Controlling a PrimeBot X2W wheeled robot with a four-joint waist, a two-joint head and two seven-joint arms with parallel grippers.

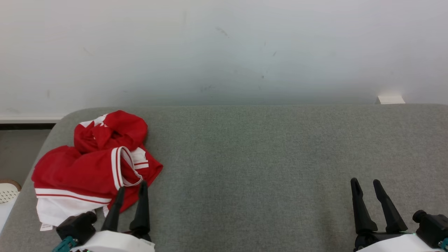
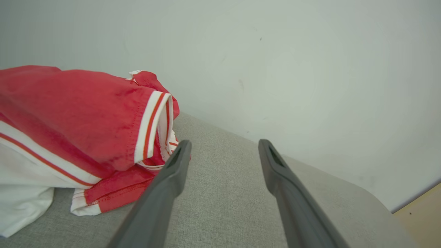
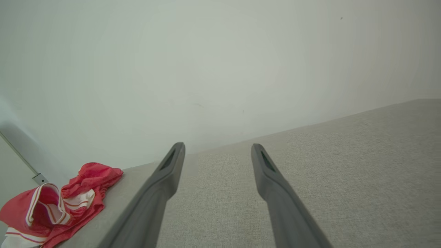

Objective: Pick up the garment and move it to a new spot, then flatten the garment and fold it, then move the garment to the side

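A crumpled red and white garment (image 1: 94, 164) with striped trim lies in a heap at the left end of the grey fabric surface (image 1: 266, 161). My left gripper (image 1: 132, 186) stands open at the heap's near right edge, its fingertips over the red cloth in the head view. In the left wrist view the garment (image 2: 75, 131) lies left of the open left gripper (image 2: 224, 143), with bare grey fabric between the fingers. My right gripper (image 1: 365, 182) is open at the lower right, far from the garment. The right wrist view has the garment (image 3: 58, 203) at lower left, beyond the open right gripper (image 3: 217, 146).
A pale wall (image 1: 224, 52) rises right behind the surface's far edge. A small white block (image 1: 391, 99) sits at the far right edge. Past the rounded left corner lies brown floor (image 1: 17, 154), where a white perforated object (image 1: 7, 191) shows.
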